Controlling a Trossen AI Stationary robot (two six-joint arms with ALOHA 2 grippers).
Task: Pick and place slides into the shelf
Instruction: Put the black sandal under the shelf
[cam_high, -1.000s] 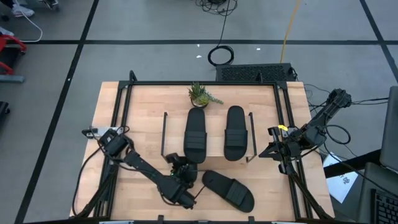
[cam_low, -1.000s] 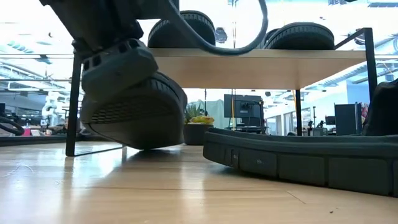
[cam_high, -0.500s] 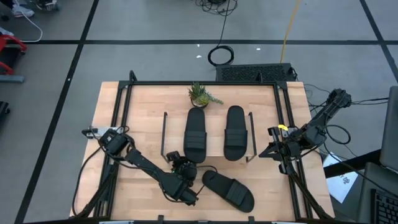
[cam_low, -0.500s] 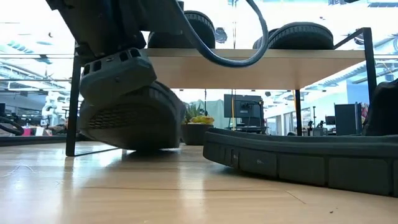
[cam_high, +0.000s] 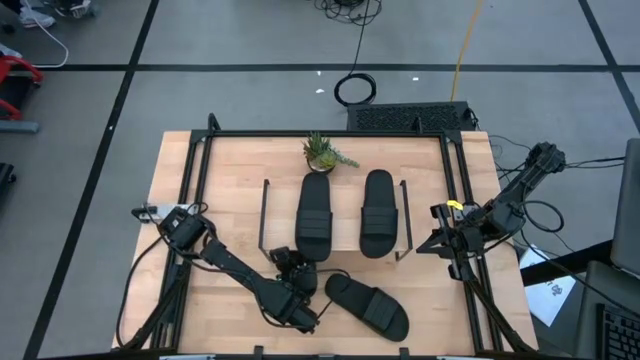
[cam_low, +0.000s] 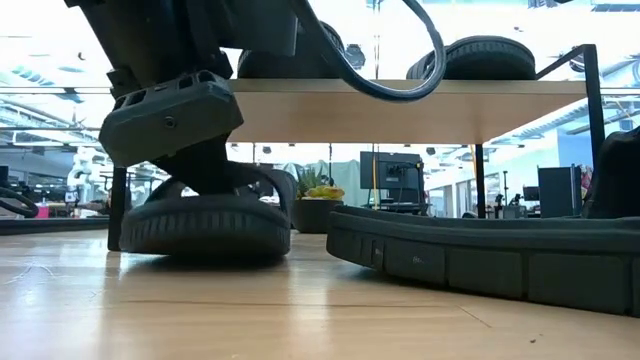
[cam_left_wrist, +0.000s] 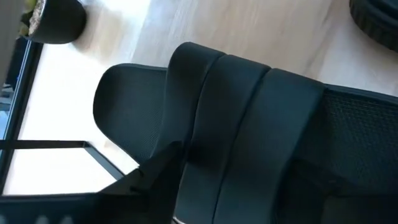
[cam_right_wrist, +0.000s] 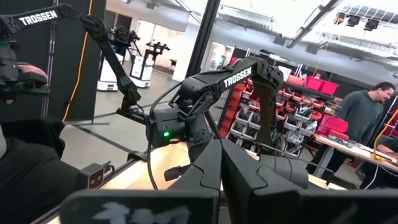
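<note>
Left gripper (cam_high: 297, 277): placed over a slide (cam_low: 205, 222) at the shelf's (cam_low: 400, 105) front left corner; its fingers (cam_low: 170, 115) are seen parted, just above the strap, and nothing is gripped.
Slide under the gripper: laid flat on the tabletop (cam_high: 230, 190), partly under the shelf board.
Slides on the shelf: two (cam_high: 314, 215) (cam_high: 378, 212) are laid side by side on the top board.
Fourth slide (cam_high: 367, 305): laid slanted on the tabletop, in front of the shelf, near the left gripper.
Right gripper (cam_high: 443, 240): held at the tabletop's right edge, fingers closed, nothing held.
Plant (cam_high: 323, 153): stood behind the shelf.
</note>
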